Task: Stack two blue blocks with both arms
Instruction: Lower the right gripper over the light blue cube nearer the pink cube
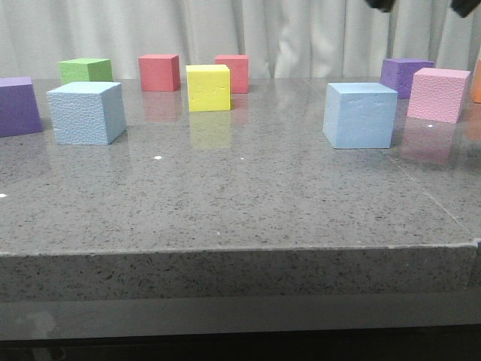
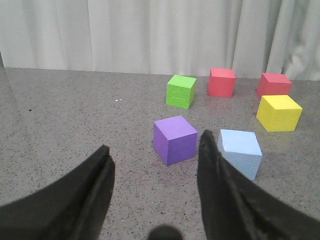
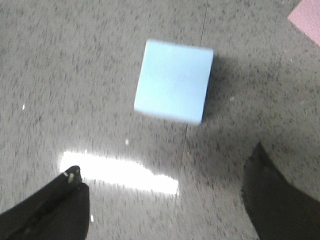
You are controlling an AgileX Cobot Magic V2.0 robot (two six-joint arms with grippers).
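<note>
Two pale blue blocks sit apart on the grey table. The left blue block is at the left, beside a purple cube. It also shows in the left wrist view, just past my right finger. The right blue block is at the right; in the right wrist view I see it from above. My left gripper is open and empty, short of the purple cube. My right gripper is open and empty, high above its block. In the front view only dark bits of the right arm show at the top edge.
A green cube, two red cubes and a yellow cube stand toward the back. A purple cube and a pink cube stand at the right, and an orange edge. A curtain hangs behind.
</note>
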